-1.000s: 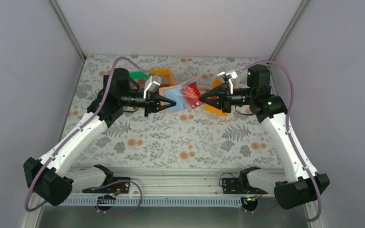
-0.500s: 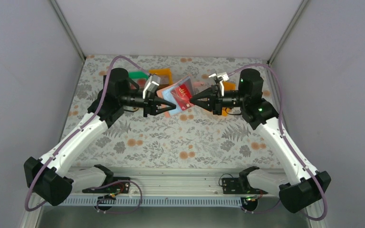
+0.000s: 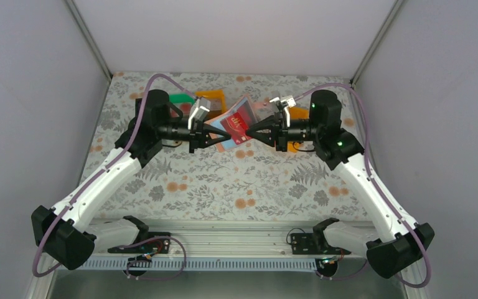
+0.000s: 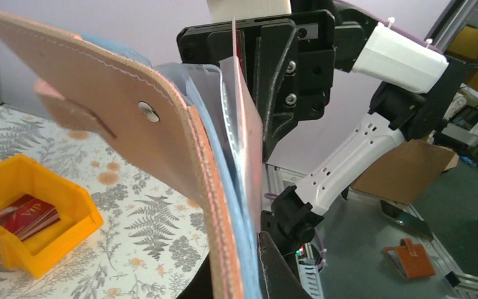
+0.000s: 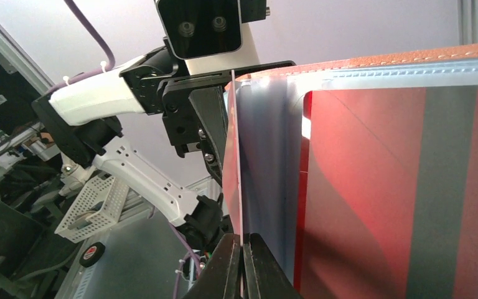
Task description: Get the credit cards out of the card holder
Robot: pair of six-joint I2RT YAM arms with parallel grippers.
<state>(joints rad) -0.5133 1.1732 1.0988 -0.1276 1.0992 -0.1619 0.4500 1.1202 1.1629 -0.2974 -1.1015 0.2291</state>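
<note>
The left gripper [image 3: 223, 138] has its jaws clamped shut on one edge of the card holder [image 4: 131, 118], which hangs open in the air above the tabletop [image 3: 224, 180]. A dark red card [image 5: 373, 187] sits in a clear sleeve. The right gripper [image 5: 244, 255] has its jaws almost closed on another edge of the card [image 4: 249, 131] holder.

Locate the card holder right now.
Top view: the card holder is held above the table at far centre, pinched between the left end effector and the right end effector, beside an orange bin.
</note>
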